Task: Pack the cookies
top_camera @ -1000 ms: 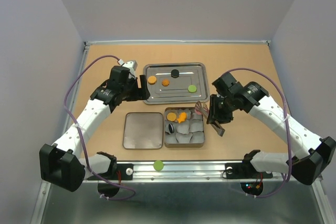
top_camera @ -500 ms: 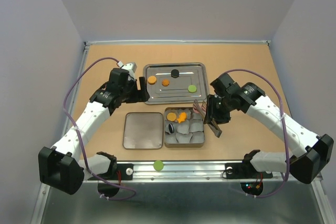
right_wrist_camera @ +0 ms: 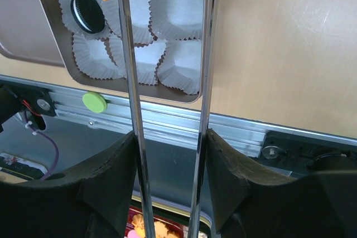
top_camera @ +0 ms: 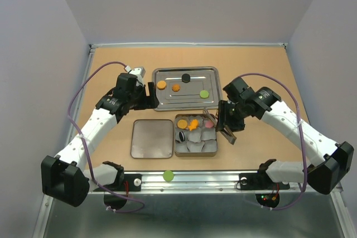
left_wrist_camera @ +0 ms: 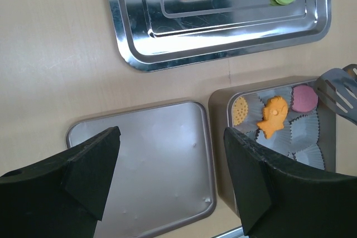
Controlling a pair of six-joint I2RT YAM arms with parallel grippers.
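Four cookies (left_wrist_camera: 271, 117) are seen packed in the tin (left_wrist_camera: 218, 137) near the front edge of the table (top_camera: 268, 82); four are left on the tray (top_camera: 167, 104) behind it. The tongs (right_wrist_camera: 127, 54) are gripped by the right gripper (right_wrist_camera: 170, 137), blades parted just beside the pink cookie (left_wrist_camera: 304, 98). The left gripper (left_wrist_camera: 171, 137) is spread wide, empty.

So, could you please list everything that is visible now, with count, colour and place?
table: 1, tan
tray: 1, silver, far middle
tin: 1, silver, near middle
lid: 1, silver, left of tin
paper cups: several, white, in tin
cookies: 8; tray holds two orange, black, green; tin holds two orange, pink, black-and-white
stray cookie: 1, green, near rail
tongs: 1, silver, above tin
left gripper: open, by tray's left edge
right gripper: holds tongs
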